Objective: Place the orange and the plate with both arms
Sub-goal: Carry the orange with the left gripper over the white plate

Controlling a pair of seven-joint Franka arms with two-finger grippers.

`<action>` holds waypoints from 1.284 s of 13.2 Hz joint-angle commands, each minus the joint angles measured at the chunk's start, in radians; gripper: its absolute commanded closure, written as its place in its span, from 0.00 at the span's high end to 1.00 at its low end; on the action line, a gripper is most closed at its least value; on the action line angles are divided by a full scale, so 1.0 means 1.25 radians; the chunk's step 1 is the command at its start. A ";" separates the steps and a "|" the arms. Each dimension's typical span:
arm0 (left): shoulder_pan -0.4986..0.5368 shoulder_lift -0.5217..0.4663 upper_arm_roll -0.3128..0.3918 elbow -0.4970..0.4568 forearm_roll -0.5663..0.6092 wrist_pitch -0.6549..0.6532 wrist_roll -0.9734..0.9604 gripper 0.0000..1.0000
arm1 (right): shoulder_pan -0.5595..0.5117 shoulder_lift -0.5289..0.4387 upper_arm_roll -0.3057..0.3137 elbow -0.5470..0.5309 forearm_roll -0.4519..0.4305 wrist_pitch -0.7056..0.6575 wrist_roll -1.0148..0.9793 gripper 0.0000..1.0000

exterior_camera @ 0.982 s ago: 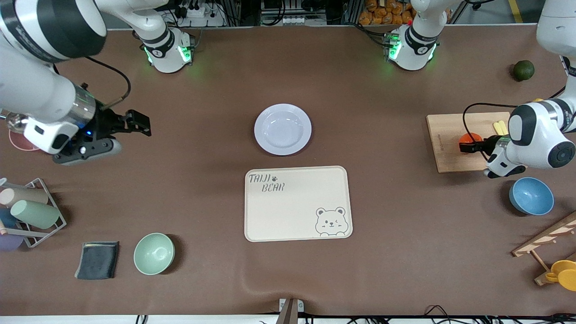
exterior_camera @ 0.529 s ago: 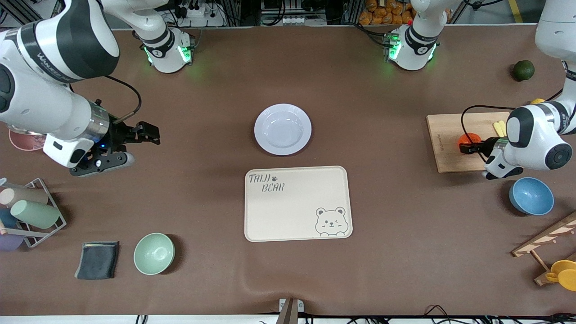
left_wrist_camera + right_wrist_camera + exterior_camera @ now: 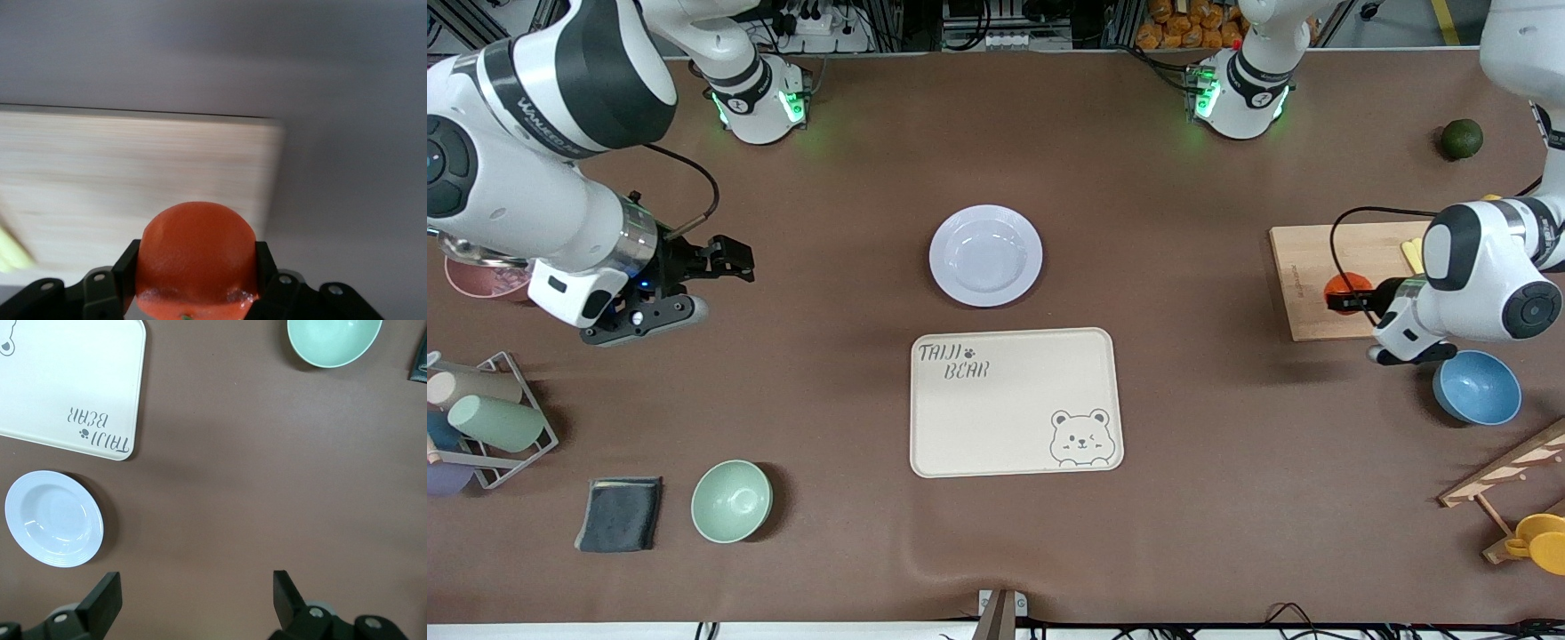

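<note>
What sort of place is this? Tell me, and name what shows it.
Probably a robot lab's test bench dressed as a kitchen table. Two arm bases are bolted along the brown-covered table. Tableware lies spread out: the plate, a bear-printed tray, a cutting board. Cables and power strips line the edge.

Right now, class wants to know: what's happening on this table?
The left gripper is shut on the orange, over the wooden board at the left arm's end of the table. The right gripper hangs open over bare table toward the right arm's end. The plate sits untouched mid-table, with the bear-printed tray nearer the front camera, nothing on it.
</note>
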 commanded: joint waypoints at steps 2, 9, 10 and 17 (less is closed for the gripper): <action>-0.053 -0.001 -0.125 0.100 -0.049 -0.113 -0.199 0.06 | 0.010 0.005 -0.006 0.013 0.010 -0.008 -0.005 1.00; -0.415 0.129 -0.178 0.242 -0.075 -0.051 -0.776 0.06 | 0.029 0.027 -0.005 0.009 0.010 -0.004 -0.005 1.00; -0.451 0.148 -0.178 0.244 -0.075 0.003 -0.845 0.06 | 0.031 0.032 -0.005 0.006 0.010 -0.006 -0.005 1.00; -0.635 0.290 -0.173 0.243 -0.066 0.245 -1.033 0.08 | 0.050 0.072 -0.006 0.009 0.007 -0.011 -0.006 1.00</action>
